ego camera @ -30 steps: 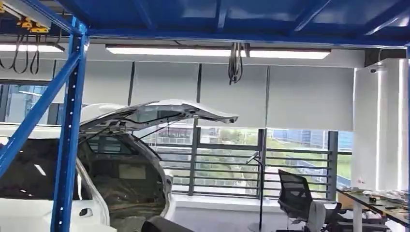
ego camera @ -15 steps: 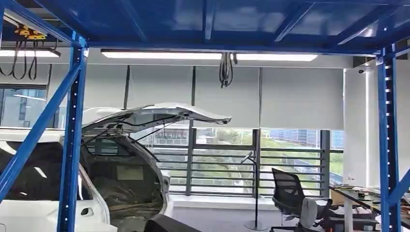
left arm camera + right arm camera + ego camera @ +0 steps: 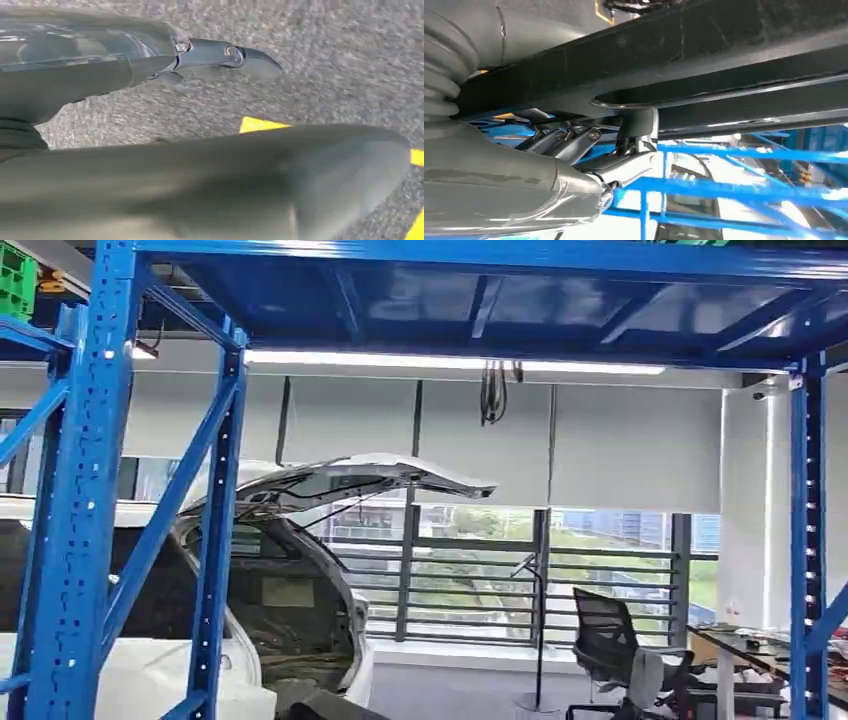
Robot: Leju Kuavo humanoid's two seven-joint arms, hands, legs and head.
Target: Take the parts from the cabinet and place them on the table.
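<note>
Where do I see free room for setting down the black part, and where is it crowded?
The table by the right blue post looks cluttered; I see no bare patch there. The grey floor between the white car and the office chair is open.

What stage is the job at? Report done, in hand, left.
Done: a long black part is out, gripped by the right hand. In hand: apparently carrying it; the left hand hangs empty over the floor. Left: setting it on the table at far right, whose contents are too small to judge.
</note>
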